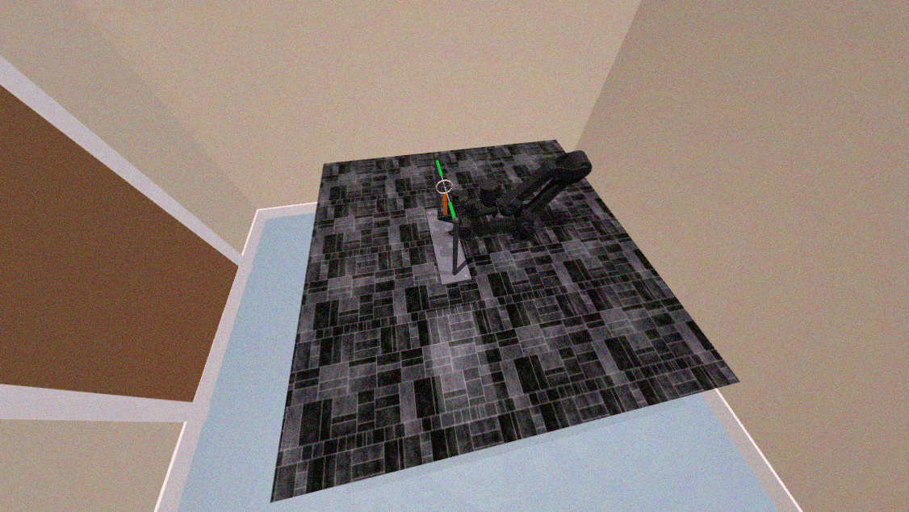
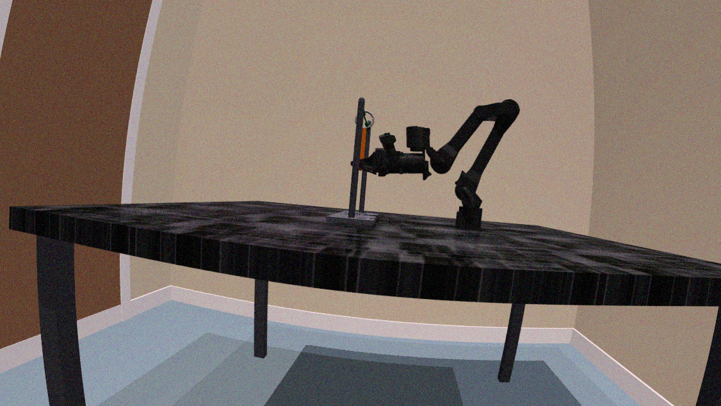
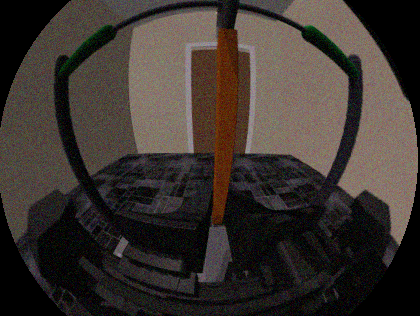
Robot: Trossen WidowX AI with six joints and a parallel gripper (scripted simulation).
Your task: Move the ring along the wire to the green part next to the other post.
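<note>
Two posts (image 1: 455, 245) (image 2: 354, 161) (image 3: 62, 110) (image 3: 354, 112) rise from the pale base plate (image 1: 443, 260) (image 2: 337, 218) on the dark patterned table (image 1: 381, 350) (image 2: 176, 227) (image 3: 145, 182), and here's the orange handle (image 1: 444, 203) (image 2: 363, 143) (image 3: 226, 115), clamped near its lower end in the gripper (image 1: 446, 218) (image 2: 358, 163) (image 3: 215, 181)! Seen from the top, the pale ring (image 1: 437, 186) (image 2: 373, 120) is out over the thin grey wire (image 1: 446, 194) (image 3: 150, 14), between the green parts (image 1: 438, 167) (image 1: 451, 209) (image 3: 87, 50) (image 3: 332, 45): one lies toward 11 o'clock, the other toward 5. The handle drops toward 6 o'clock, and the black arm (image 1: 575, 165) (image 2: 506, 111) reaches in from the 2 o'clock side. Over to the exterior view: the handle stands nearly upright, the ring at its 12 o'clock end, the gripper coming in level from 3. The wrist view puts the green parts at 10 and 2 o'clock with the handle running up the middle; the ring itself isn't readable there. Whether ring and grey wire touch, I can't tell.
</note>
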